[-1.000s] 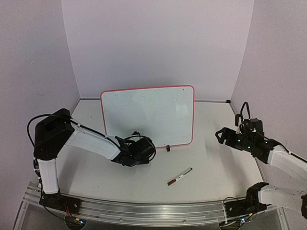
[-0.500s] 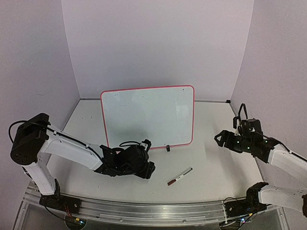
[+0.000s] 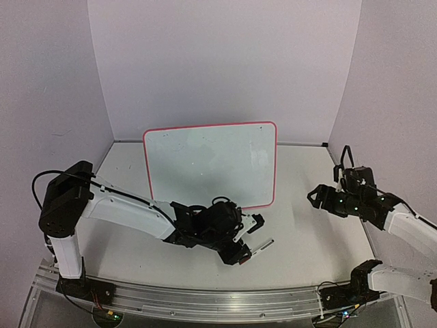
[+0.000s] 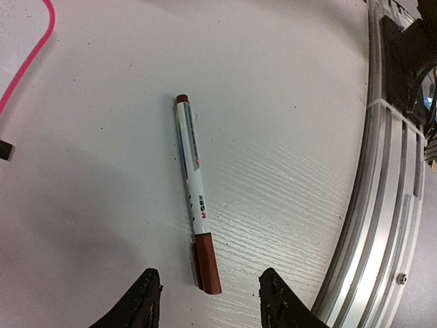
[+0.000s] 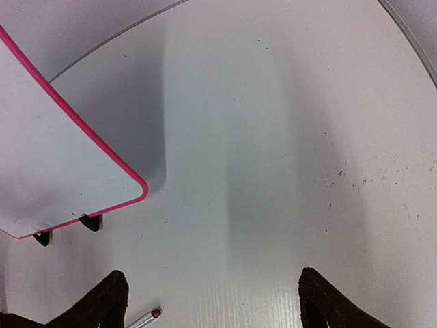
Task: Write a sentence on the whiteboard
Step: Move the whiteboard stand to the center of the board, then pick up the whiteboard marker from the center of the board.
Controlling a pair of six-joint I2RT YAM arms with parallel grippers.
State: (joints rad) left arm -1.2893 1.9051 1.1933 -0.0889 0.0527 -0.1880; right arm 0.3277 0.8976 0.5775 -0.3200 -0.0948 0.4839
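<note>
- A marker (image 4: 194,198) lay flat on the worktop (image 4: 287,102). It had a white barrel, a dark red cap at one end and a small red plug at the other.
- The worktop was white and faintly grained, with a scatter of dark specks (image 5: 341,176) on its right side.
- A ribbed aluminium rail (image 4: 382,205) ran along the near edge.
- Pale lilac walls (image 3: 225,61) closed in the back and sides.

Open room around marker (image 4: 195,195); whiteboard (image 3: 212,164) seemingly well behind.

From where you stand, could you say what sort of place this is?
Likely a robot test booth: plain lilac walls around a white table, two arms on an aluminium rail, a propped whiteboard.
</note>
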